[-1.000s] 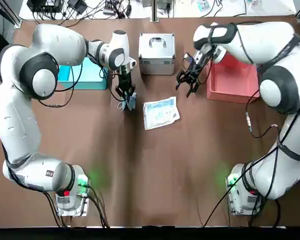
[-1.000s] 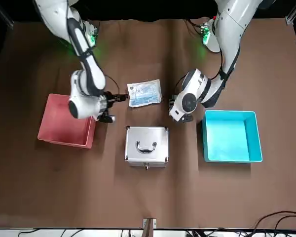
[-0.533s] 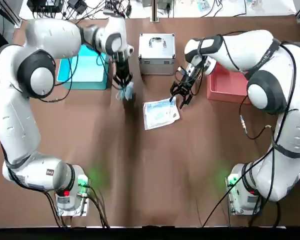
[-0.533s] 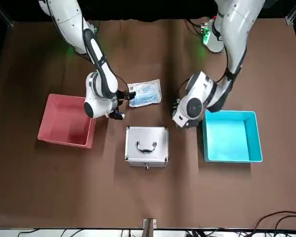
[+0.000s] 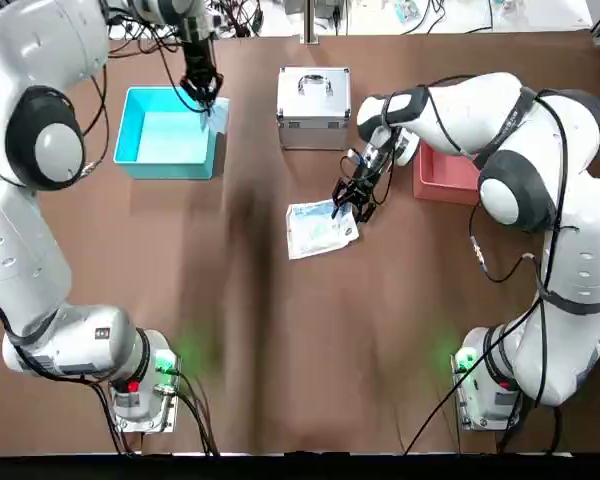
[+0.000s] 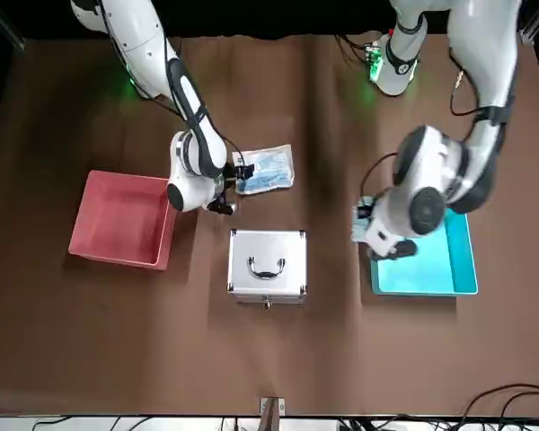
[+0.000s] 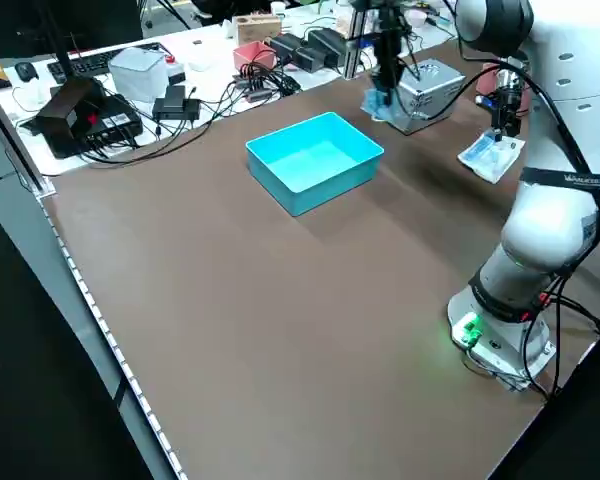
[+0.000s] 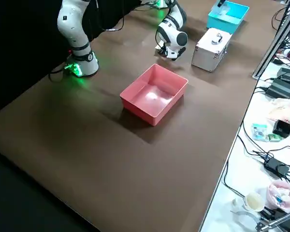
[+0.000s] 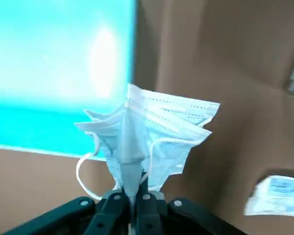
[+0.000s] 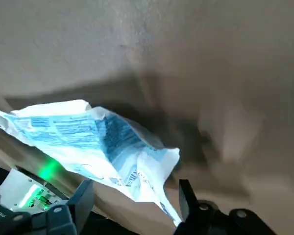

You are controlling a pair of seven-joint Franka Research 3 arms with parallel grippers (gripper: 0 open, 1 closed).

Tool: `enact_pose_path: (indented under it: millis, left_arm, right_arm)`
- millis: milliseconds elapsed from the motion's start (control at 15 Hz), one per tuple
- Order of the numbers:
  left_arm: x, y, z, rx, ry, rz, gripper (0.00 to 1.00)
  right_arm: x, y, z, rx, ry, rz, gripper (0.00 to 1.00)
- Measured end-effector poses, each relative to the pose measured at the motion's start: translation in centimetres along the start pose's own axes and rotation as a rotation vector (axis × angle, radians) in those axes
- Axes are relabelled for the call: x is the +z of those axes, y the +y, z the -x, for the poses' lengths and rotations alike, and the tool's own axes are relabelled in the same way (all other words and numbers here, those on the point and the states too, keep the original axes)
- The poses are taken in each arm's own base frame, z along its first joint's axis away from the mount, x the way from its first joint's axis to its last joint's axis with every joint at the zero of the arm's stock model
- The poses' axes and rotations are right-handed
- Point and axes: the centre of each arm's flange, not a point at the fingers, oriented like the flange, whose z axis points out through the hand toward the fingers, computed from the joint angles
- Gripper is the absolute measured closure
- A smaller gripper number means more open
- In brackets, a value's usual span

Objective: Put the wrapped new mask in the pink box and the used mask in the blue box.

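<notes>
Mask in the left claw, packet under the right.

Top view: left of the case (image 5: pixel 314 108), the left claw (image 5: pixel 206 98) has the mask (image 5: pixel 220 115) by the case-side edge of the blue box (image 5: pixel 168 130); the right claw (image 5: pixel 350 208) is at the packet (image 5: pixel 318 230), on the robot's side of the case. Left wrist view: the left claw is closed on the mask, folds fanning beyond its tips, loops dangling. It should be light, limp, quick to snag; a pinch on the bunched folds suits. Right wrist view: the right claw's fingers stand apart, the packet ahead of them and partly across the gap, perhaps not yet touched; contact is hard to judge. Likely light, floppy, slick plastic: best taken by a good fold of its near edge.
</notes>
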Motion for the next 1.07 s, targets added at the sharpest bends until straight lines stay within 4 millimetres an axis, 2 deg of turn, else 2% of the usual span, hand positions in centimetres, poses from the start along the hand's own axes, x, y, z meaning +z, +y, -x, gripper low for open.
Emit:
enact_pose_path:
  millis: [67, 200, 333, 400, 533, 667, 800, 933, 1067]
  left_arm:
    - [-0.1, -1.8, -0.6, 0.02, 0.007, -0.009, 0.96]
    - [-0.2, -5.0, -1.8, 0.052, 0.02, -0.037, 0.96]
    - [0.2, -7.4, -3.1, 0.078, 0.047, -0.063, 0.96]
    - [0.6, -8.6, -3.9, 0.093, 0.059, -0.064, 0.96]
    - [2.4, -11.0, -5.6, 0.113, 0.062, -0.047, 0.96]
    - [5.1, -12.7, -7.2, 0.113, 0.041, -0.037, 0.96]
    - [7.6, -13.4, -8.1, 0.124, 0.012, -0.041, 0.96]
    - [9.2, -13.7, -8.6, 0.131, -0.013, -0.041, 0.96]
    - [11.0, -14.0, -8.9, 0.148, -0.042, -0.036, 0.96]
  right_arm:
    - [0.2, 0.0, 0.0, 0.0, -0.002, 0.003, 0.25]
    - [0.5, 0.1, -0.1, 0.002, -0.003, 0.005, 0.46]
    - [0.5, 0.1, -0.3, 0.003, -0.003, 0.004, 0.51]
    - [0.5, 0.0, -0.3, 0.002, -0.004, 0.003, 0.59]
    - [0.3, -0.2, -0.3, -0.001, -0.006, 0.001, 0.8]
    - [-0.1, -0.4, -0.5, -0.003, -0.002, -0.004, 0.96]
    - [-0.6, -0.4, -0.7, -0.003, 0.0, -0.009, 0.96]
    - [-1.6, -0.2, -1.1, 0.003, -0.001, -0.019, 0.96]
    - [-5.2, 0.6, -0.8, -0.004, -0.069, -0.014, 0.96]
